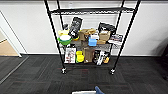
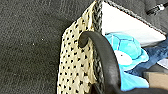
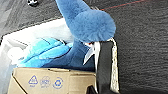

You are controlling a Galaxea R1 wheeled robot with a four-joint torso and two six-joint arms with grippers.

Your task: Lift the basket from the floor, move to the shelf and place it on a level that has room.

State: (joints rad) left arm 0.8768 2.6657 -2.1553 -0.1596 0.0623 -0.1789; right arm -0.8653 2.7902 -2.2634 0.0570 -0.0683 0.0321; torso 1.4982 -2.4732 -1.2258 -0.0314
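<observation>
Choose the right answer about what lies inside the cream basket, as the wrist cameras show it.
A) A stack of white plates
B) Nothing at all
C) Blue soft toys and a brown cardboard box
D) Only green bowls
C: in the left wrist view a light blue soft toy sits inside the basket, and the right wrist view shows a darker blue soft toy above a cardboard box with printed recycling marks.

The shelf (image 1: 53,30) is thin black metal wire with a slight sheen. The floor (image 1: 37,75) is matt, rough charcoal carpet. The basket (image 2: 75,62) has cream perforated woven-look sides. In it lie a fuzzy blue plush toy (image 3: 85,22) and a dull brown cardboard box (image 3: 50,80).
</observation>
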